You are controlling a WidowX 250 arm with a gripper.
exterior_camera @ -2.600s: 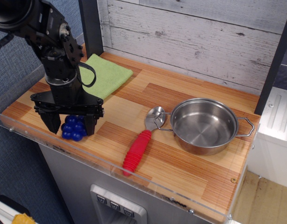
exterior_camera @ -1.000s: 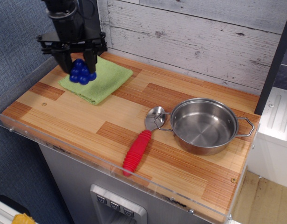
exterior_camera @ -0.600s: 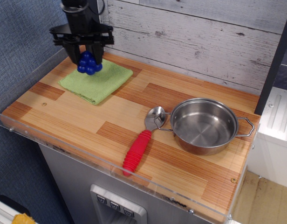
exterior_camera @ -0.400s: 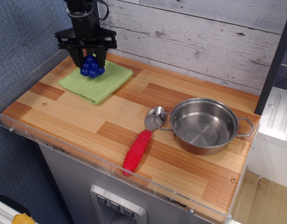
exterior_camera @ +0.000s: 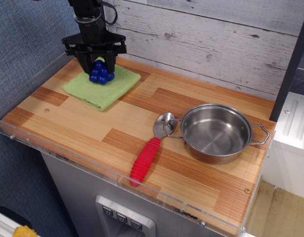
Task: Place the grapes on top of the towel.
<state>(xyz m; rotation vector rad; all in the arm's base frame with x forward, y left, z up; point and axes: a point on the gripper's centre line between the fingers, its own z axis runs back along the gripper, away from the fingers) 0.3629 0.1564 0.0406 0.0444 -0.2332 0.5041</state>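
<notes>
The deep-blue grapes sit between the fingers of my black gripper, which is shut on them. The bunch is low over the far part of the light-green towel, at or just above the cloth; I cannot tell whether it touches. The towel lies flat at the back left of the wooden counter. My arm comes straight down from the top left.
A steel pan stands at the right of the counter. A spoon with a red handle lies to its left. A clear plastic lip runs along the front edge. A grey plank wall stands behind.
My gripper has lifted the grapes from the front left of the counter, carried them back over the towel, and come lower and slightly right over it.
</notes>
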